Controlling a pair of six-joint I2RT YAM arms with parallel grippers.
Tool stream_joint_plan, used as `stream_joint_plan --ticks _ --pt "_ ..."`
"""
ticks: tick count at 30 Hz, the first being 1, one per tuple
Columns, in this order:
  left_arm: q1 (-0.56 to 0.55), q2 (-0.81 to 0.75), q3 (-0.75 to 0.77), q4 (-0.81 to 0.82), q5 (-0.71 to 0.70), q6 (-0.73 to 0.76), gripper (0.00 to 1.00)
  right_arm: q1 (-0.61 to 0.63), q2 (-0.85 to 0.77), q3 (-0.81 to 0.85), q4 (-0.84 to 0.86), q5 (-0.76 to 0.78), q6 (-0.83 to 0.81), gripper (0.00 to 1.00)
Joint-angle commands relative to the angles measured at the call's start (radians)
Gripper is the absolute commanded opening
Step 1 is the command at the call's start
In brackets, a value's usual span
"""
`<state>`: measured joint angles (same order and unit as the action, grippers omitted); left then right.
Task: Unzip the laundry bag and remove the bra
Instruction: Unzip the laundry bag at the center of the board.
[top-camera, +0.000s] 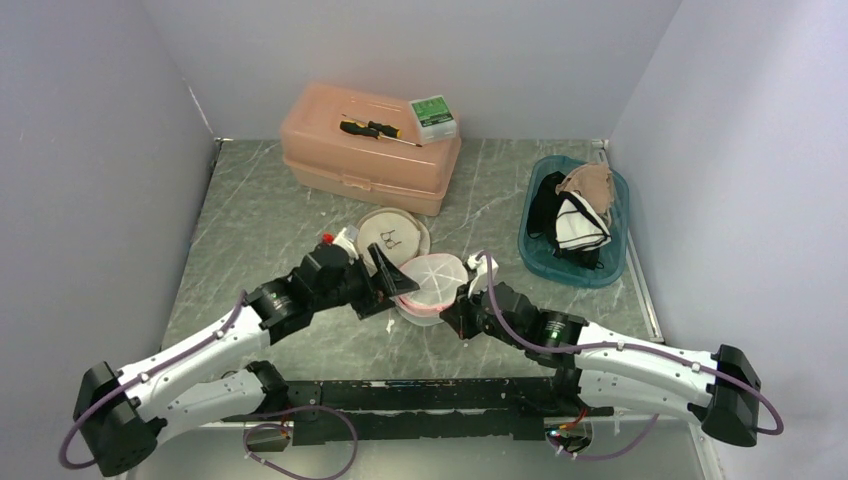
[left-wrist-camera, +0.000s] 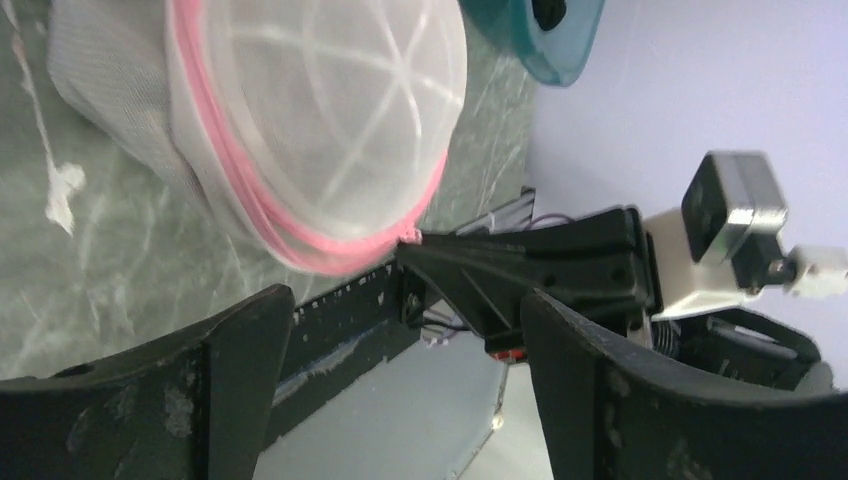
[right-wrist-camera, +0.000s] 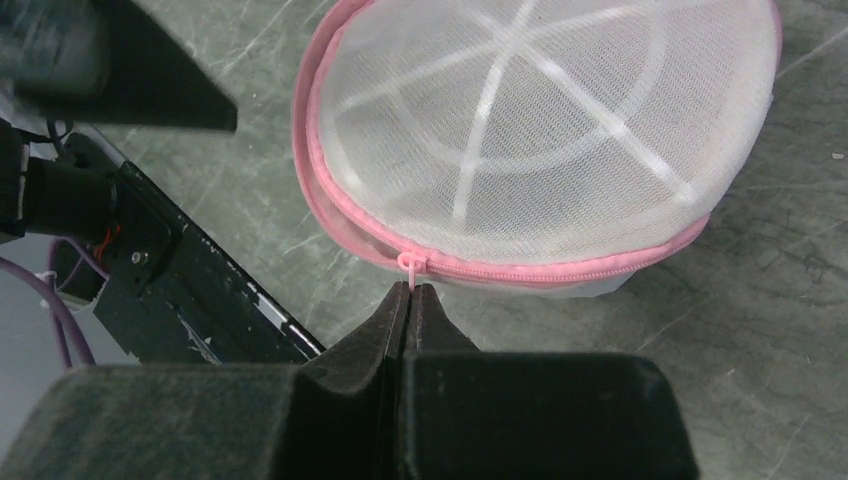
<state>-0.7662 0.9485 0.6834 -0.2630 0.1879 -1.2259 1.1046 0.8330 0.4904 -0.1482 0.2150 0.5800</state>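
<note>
A grey-green marbled desk (top-camera: 250, 210) carries a pink box (top-camera: 370, 150) at the far side and a teal tub (top-camera: 612, 262) of clothes at the far right. The laundry bag (top-camera: 432, 280), a white mesh dome edged by a pink zipper (right-wrist-camera: 560, 268), lies mid-desk between the 2 arms, its zipper partly open along the near edge. The left tool (left-wrist-camera: 400, 300) is released, its 2 fingers spread wide just left of the bag and touching nothing. The right tool (right-wrist-camera: 410, 292) is clenched at the bag's near rim, its tips pinching the small pink zipper pull (right-wrist-camera: 408, 263).
</note>
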Motion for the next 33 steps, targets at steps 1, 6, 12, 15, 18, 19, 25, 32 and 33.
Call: stream_joint_plan --ticks 1,6,12,15,18,19,25,32,33 --pt "-0.159 0.001 0.050 -0.089 -0.218 -0.166 0.92 0.000 0.020 0.025 0.071 0.032 0.006 0.00" --pt "-0.252 0.148 0.099 -0.049 -0.265 -0.223 0.93 0.000 0.030 0.037 0.077 0.025 0.004 0.00" --pt "-0.279 0.233 0.086 0.019 -0.318 -0.293 0.91 0.000 0.030 0.036 0.082 0.006 -0.002 0.00" --pt "-0.277 0.220 0.050 0.048 -0.392 -0.315 0.88 0.002 0.017 0.016 0.105 -0.010 -0.008 0.00" --pt "-0.264 0.229 0.049 0.047 -0.423 -0.318 0.82 0.008 0.006 0.000 0.123 -0.025 -0.023 0.00" --pt "-0.253 0.242 0.051 0.044 -0.419 -0.317 0.78 0.011 0.005 -0.003 0.127 -0.030 -0.029 0.00" --pt "-0.205 0.281 0.035 0.074 -0.377 -0.313 0.51 0.017 0.000 -0.007 0.124 -0.033 -0.047 0.00" --pt "-0.175 0.273 0.034 0.058 -0.350 -0.282 0.16 0.015 0.004 0.008 0.032 0.091 -0.005 0.00" --pt "-0.169 0.268 0.033 0.055 -0.345 -0.279 0.11 0.015 0.002 0.008 0.018 0.123 0.003 0.00"
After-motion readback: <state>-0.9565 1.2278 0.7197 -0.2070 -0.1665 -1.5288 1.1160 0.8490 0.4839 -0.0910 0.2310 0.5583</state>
